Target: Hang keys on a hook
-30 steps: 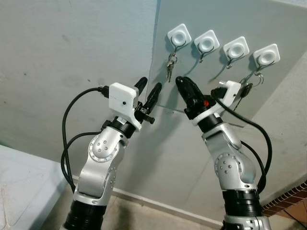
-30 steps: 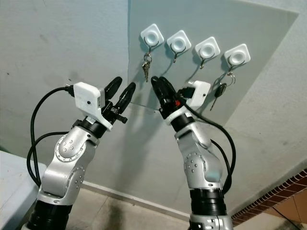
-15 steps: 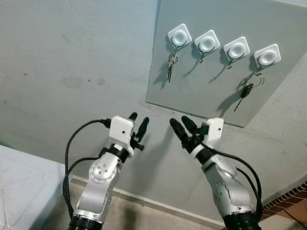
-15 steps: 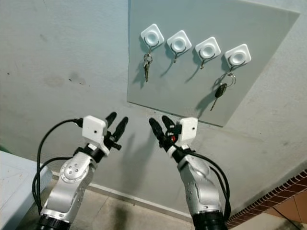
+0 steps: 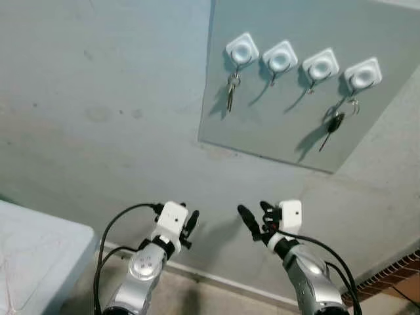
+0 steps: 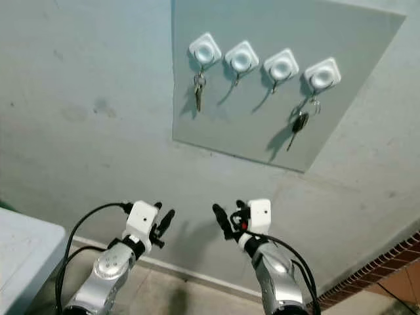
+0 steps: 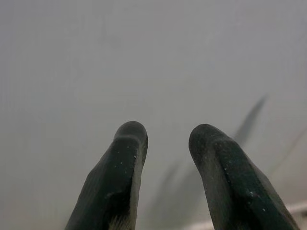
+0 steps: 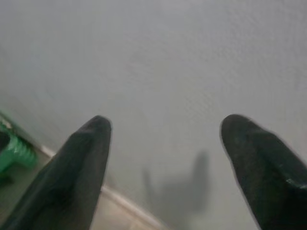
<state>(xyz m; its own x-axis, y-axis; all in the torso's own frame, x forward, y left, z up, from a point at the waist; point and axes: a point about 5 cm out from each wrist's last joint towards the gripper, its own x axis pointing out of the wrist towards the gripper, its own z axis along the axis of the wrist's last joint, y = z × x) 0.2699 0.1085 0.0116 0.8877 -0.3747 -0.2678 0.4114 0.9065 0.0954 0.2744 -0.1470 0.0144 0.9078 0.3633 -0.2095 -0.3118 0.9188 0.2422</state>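
A grey board (image 5: 289,141) on the wall carries a row of white hooks. A bunch of silver keys (image 5: 231,92) hangs from the leftmost hook (image 5: 241,50). A black car key (image 5: 335,123) hangs from the rightmost hook (image 5: 363,73). The two middle hooks are bare. Both arms are low, well below the board. My left gripper (image 5: 189,220) is open and points at the bare wall, with nothing between its fingers (image 7: 125,153). My right gripper (image 5: 252,210) is open wide, also empty, its fingers (image 8: 88,143) facing the wall.
A pale flat surface (image 5: 33,252) sits at the lower left. A white skirting strip (image 5: 223,283) runs along the foot of the wall. Red brick edging (image 5: 394,279) shows at the lower right. Something green (image 8: 14,151) lies on the floor by the wall.
Both arms have dropped from just under the hooks to far below the board. The right gripper's fingers have spread apart. Both sets of keys stay hanging.
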